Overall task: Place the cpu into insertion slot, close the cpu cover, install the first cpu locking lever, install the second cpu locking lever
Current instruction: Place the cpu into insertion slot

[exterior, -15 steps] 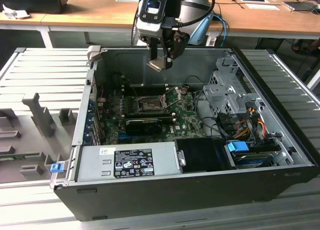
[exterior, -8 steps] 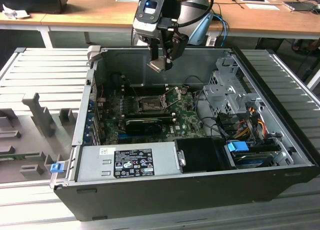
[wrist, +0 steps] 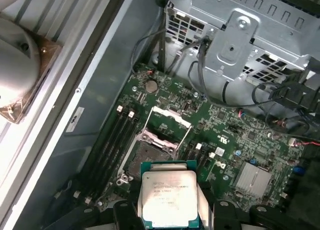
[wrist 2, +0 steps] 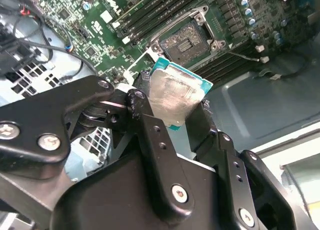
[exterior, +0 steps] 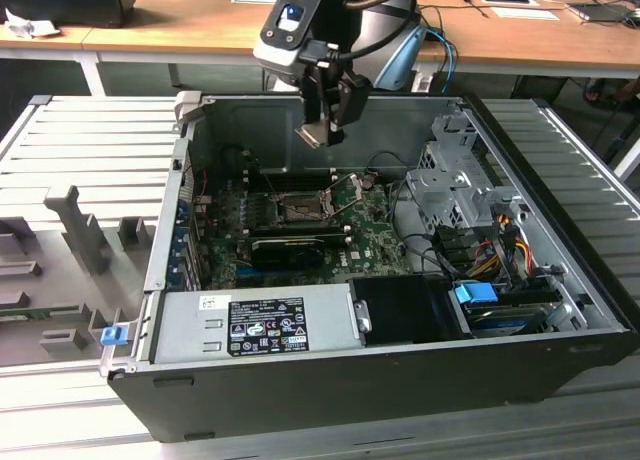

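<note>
My gripper (exterior: pixel 324 130) hangs above the open computer case, shut on the cpu (exterior: pixel 316 133). In both wrist views the cpu (wrist 2: pixel 176 95) (wrist: pixel 168 194) is a square chip with a dull silver top and a green edge, pinched at two opposite sides by the black fingers (wrist 2: pixel 150 125). Below it on the green board lies the insertion slot (wrist: pixel 148 153) (wrist 2: pixel 188 42) (exterior: pixel 299 212), bare with a dark centre. The cpu cover (wrist: pixel 169 124) stands swung up at the slot's right side in the exterior view, and thin locking levers are raised beside it. The chip is well above the slot, apart from it.
A long black card (exterior: pixel 296 248) lies just in front of the slot. The grey power supply (exterior: pixel 255 322) fills the case's front and a metal drive cage (exterior: pixel 455 180) with cables stands on the exterior view's right. Memory slots (wrist: pixel 112 140) run beside the socket. Case walls (exterior: pixel 170 220) enclose the board.
</note>
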### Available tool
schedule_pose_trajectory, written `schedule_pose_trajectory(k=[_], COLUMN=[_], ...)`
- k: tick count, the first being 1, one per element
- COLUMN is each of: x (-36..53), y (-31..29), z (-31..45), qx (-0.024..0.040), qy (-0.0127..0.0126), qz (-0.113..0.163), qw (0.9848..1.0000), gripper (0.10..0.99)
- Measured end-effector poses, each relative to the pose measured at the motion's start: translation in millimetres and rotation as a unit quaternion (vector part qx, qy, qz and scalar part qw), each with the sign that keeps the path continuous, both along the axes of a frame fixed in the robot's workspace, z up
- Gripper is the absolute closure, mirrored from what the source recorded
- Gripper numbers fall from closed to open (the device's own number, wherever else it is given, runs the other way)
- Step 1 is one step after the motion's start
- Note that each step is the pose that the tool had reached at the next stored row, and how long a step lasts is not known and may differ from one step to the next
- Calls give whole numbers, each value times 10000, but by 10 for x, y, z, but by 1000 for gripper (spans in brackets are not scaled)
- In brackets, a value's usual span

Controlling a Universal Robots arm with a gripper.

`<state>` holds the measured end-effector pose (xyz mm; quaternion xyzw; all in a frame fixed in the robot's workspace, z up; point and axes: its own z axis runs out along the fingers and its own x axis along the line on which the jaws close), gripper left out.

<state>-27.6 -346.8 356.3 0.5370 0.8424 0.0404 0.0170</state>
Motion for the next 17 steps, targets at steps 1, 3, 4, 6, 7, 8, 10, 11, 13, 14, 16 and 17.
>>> schedule_pose_trajectory(k=[1, 3, 4, 6, 7, 8, 10, 11, 13, 14, 16, 17], x=[-2, -9, -9, -10, -10, -10, -10, -10, -10, -10, -10, -10], y=[0, 1, 1, 0, 0, 0, 0, 0, 0, 0, 0, 0], z=[-1, -3, -6, -20, -29, -36, -44, -46, -50, -50, -52, -52], qx=[0, 0, 1, 0, 0, 0, 0, 0, 0, 0, 0, 0], qy=[0, 0, 0, 0, 0, 0, 0, 0, 0, 0, 0, 0], qz=[-73, -139, -147, -153, -153, -153, -153, -155, -160, -164, -177, -182], qw=[10000, 9999, 9999, 9999, 9999, 9999, 9999, 9999, 9999, 9999, 9998, 9998], gripper=[561, 561, 561, 561, 561, 561, 561, 561, 561, 561, 561, 561])
